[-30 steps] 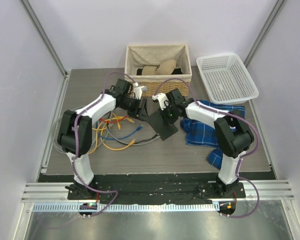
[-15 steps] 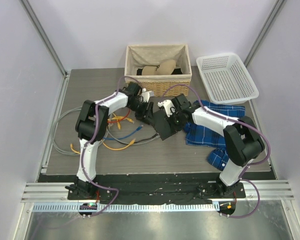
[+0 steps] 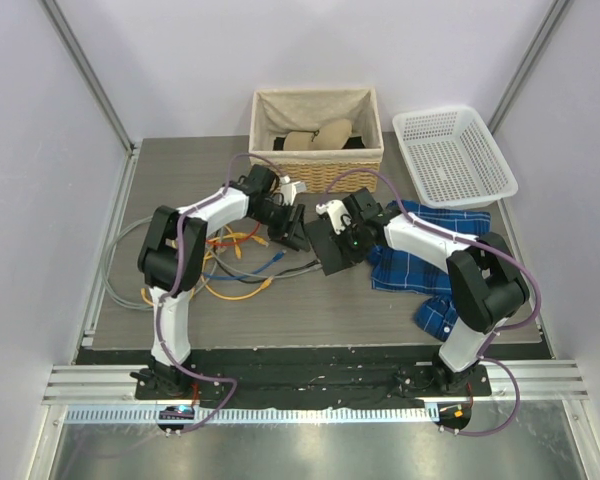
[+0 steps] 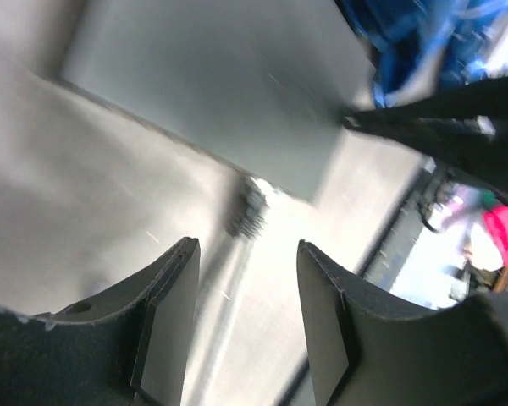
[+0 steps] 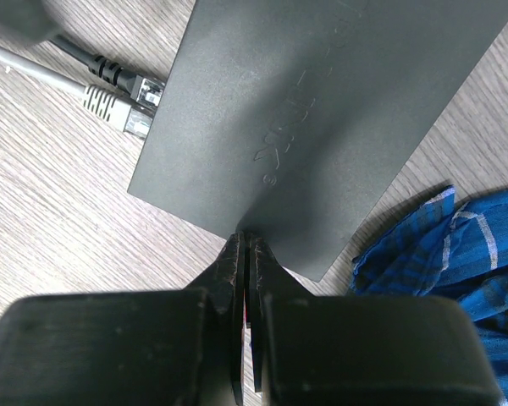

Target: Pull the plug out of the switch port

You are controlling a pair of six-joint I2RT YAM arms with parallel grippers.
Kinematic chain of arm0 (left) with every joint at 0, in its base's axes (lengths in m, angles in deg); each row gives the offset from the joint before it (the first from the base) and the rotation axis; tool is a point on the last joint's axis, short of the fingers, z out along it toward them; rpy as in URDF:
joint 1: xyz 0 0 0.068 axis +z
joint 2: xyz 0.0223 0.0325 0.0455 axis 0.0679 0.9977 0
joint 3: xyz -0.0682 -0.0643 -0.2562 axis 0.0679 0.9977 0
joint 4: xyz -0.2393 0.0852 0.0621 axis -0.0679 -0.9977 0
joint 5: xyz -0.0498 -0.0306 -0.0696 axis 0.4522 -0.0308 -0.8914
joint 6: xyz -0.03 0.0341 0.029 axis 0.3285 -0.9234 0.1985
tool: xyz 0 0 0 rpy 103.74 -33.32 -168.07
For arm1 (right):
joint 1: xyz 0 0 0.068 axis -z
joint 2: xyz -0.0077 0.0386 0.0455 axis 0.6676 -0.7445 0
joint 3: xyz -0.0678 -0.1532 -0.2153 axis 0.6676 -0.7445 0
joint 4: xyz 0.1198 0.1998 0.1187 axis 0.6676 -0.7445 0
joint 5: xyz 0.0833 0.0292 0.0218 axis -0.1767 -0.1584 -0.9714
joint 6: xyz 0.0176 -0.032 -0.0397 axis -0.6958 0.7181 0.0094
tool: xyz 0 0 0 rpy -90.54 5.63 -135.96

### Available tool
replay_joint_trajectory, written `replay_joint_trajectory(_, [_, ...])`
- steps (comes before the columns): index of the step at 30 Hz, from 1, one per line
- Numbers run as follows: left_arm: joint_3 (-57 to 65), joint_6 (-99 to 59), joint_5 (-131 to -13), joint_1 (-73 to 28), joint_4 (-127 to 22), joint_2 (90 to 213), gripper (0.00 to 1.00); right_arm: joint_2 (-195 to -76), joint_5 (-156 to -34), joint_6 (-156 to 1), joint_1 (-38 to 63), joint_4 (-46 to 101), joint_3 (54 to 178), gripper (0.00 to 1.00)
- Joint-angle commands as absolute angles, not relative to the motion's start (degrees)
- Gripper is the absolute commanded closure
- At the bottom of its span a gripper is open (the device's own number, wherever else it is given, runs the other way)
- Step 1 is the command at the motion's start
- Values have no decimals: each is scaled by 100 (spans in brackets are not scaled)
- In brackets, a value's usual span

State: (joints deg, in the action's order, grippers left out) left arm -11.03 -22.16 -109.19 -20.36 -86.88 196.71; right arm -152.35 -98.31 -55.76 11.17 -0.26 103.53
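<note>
The flat black switch (image 3: 336, 260) lies at the table's middle and fills the right wrist view (image 5: 322, 110). A black plug (image 5: 123, 80) and a grey plug (image 5: 110, 106) sit in its left edge. My right gripper (image 5: 246, 238) is shut, its tips pressed on the switch's top near its edge; it also shows in the top view (image 3: 338, 232). My left gripper (image 4: 247, 245) is open and holds nothing. It hovers over a cable whose ribbed plug (image 4: 247, 210) meets the switch's edge; that view is blurred. In the top view the left gripper (image 3: 294, 232) is at the switch's left side.
A wicker basket (image 3: 318, 125) stands at the back and a white plastic basket (image 3: 452, 155) at the back right. A blue plaid cloth (image 3: 420, 250) lies right of the switch. Orange, yellow and blue cables (image 3: 235, 255) and a grey cable loop (image 3: 120, 270) lie at the left.
My left gripper has moved right and down to the switch's left edge. My right gripper has moved across the switch's top, and the switch has shifted slightly.
</note>
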Motion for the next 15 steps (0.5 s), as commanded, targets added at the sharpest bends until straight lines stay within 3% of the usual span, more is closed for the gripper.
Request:
replay_joint_trajectory(1, [-807,-2107,-11430,-2010,-8193,19109,48,-15070,-10002,-5624,1130,71,10625,99])
replay_joint_trajectory(15, [-1290,-1957,-11720,-2028,-8361,20207,55,-15422,-10056,-5888,1174,185,10863,99])
